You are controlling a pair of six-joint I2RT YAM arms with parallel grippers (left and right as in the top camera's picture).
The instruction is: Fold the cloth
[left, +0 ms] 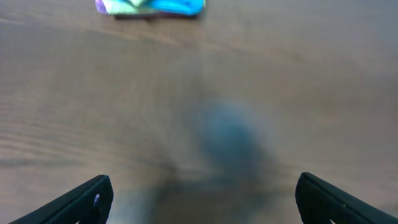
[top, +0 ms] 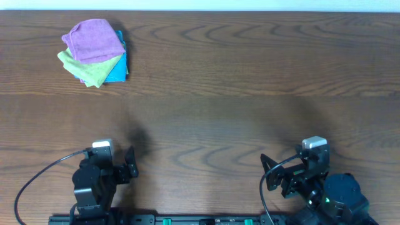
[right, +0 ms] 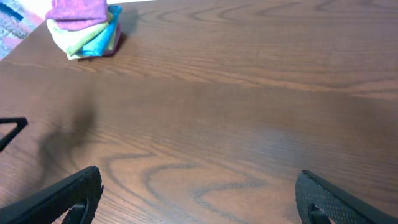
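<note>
Cloth: the cloth (top: 94,39), lilac and soft-piled, lies on top of a small pile at the far-left corner of the worktop (top: 250,94). It forms a compact, roughly square shape turned at a slight angle.
Pile: a light green cloth (top: 94,72) juts out from under the cloth's near edge. A bright blue cloth (top: 120,65) shows along the right side. All three are touching, stacked one on another.
Left arm: it sits at the near-left edge of the worktop, with a black cable (top: 31,181) looping out to its left. The left end effector (left: 203,186) stands with its two fingers spread wide and nothing between them, above bare wood. It is well apart from the pile, which the left wrist view, itself blurred, shows only as a strip of colour at the far edge.
Middle: dark wood grain, with soft shadows falling near each arm.
Right arm: it sits at the near-right edge, with a green light (top: 326,200) glowing on its base. The right end effector (right: 199,183) is likewise spread wide and holds nothing. It is well apart from the cloth, which the right wrist view shows far off to the left, capping the pile.
</note>
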